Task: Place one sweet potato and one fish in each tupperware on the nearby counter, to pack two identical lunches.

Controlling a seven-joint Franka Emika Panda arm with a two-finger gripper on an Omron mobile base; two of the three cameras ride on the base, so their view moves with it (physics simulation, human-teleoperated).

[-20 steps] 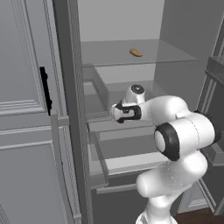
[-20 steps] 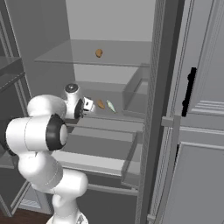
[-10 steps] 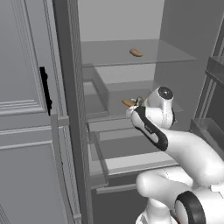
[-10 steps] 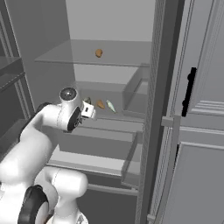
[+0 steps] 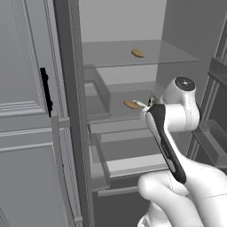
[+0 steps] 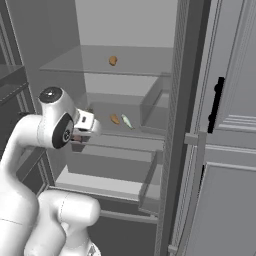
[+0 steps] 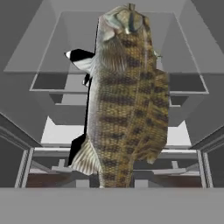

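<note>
I've swung the arm round and drawn back from the fridge shelf, so my pincer [image 6: 75, 136] is now clenched on the brown fish [image 7: 127, 100], leaving one sweet potato [image 5: 131, 104] and the pale fish [image 6: 127, 121] there, next stop the table

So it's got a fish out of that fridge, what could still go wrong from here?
1. The brown fish hangs long past the fingers, so it may slip or swing as the arm moves.
2. The arm is close to the drawer fronts, so the dangling fish could catch there.
3. A sweet potato and pale fish lie side by side, awkward to pick singly.
</note>
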